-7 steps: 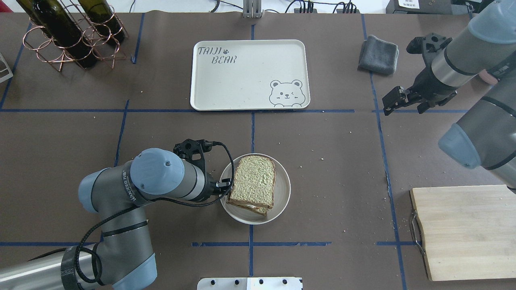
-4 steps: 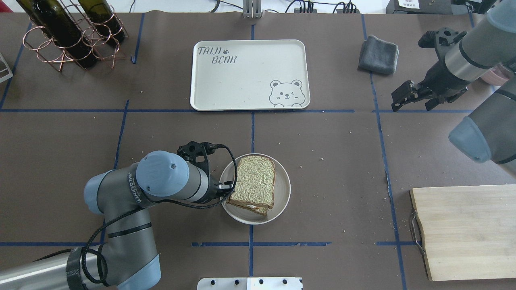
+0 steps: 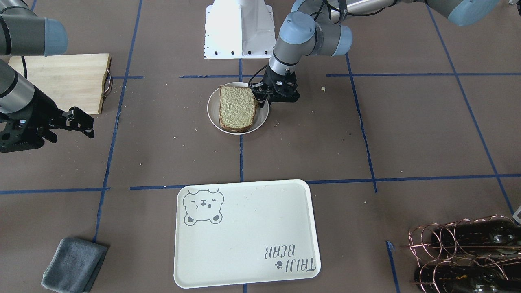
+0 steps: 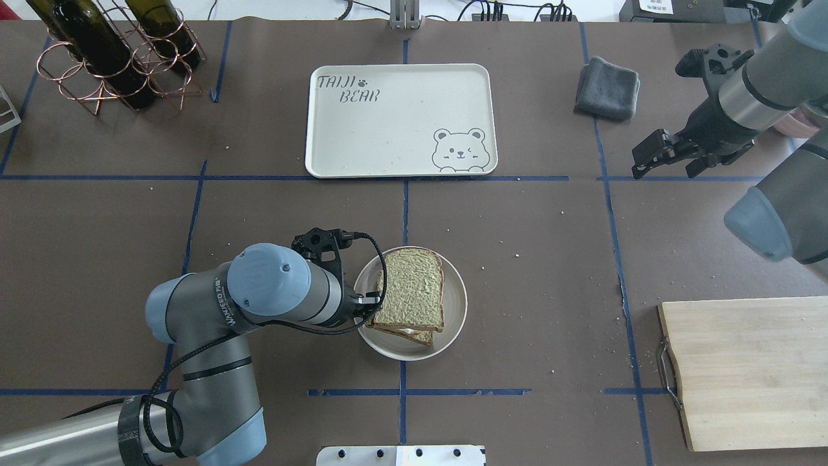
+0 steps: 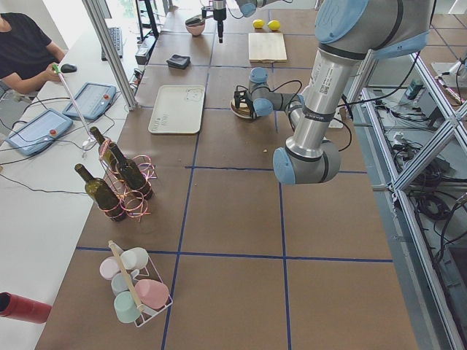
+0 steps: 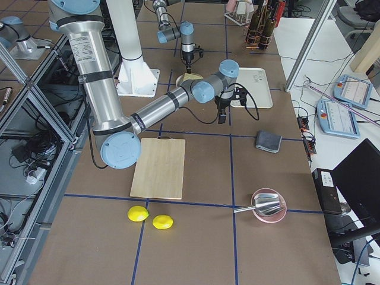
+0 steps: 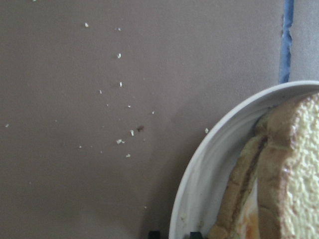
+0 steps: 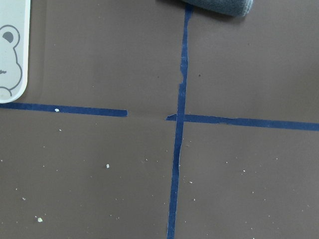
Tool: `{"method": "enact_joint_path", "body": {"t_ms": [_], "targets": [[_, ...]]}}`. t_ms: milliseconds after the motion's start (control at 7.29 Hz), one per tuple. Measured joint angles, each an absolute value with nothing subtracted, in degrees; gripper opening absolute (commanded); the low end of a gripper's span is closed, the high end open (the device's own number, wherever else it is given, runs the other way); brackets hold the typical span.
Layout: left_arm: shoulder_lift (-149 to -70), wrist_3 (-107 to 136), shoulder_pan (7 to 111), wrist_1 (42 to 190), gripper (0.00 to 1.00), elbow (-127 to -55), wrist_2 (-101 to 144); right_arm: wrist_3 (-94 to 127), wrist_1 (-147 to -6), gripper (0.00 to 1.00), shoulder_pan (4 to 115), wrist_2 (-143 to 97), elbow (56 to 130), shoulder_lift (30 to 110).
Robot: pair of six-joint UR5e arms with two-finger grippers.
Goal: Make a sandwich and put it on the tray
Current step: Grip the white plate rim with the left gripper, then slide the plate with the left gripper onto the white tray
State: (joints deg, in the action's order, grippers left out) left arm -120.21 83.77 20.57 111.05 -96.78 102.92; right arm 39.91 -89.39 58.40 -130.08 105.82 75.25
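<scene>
The sandwich (image 4: 412, 288) lies on a small round whitish plate (image 4: 455, 304): two tan bread slices with a sliver of white egg between them. It also shows in the front view (image 3: 237, 108). My left gripper (image 4: 370, 304) is at the plate's left rim. In the left wrist view its dark fingertips (image 7: 153, 233) stand close together astride the rim (image 7: 189, 189), beside the sandwich edge (image 7: 279, 164). The cream bear tray (image 4: 401, 129) lies bare at the far middle. My right gripper (image 4: 666, 169) is open and empty, hovering at the far right.
A grey folded cloth (image 4: 607, 87) lies right of the tray. A wooden cutting board (image 4: 750, 372) sits at the near right. A copper rack with wine bottles (image 4: 110, 55) stands at the far left. Crumbs dot the brown table cover.
My left arm has moved right toward the plate, and the top bread slice has shifted slightly right. My right arm has drawn back to the right, still open.
</scene>
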Motion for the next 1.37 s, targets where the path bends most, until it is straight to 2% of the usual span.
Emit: {"method": "enact_joint_path", "body": {"t_ms": [412,824,1373], "targets": [[-120.03,83.49,20.70,112.84,0.00,-97.33,103.19,39.59,-89.21,1.00,58.57,-130.02,106.12,75.89],[-119.44,85.76,22.57,121.29,0.00,-97.77,107.02,33.28,-89.59,1.00,61.03,-129.99,106.26,78.30],[-120.37,103.31,29.44,125.49,0.00,-96.83,110.24,19.96,-89.86,1.00,67.34,-130.05,105.96,84.51]]}}
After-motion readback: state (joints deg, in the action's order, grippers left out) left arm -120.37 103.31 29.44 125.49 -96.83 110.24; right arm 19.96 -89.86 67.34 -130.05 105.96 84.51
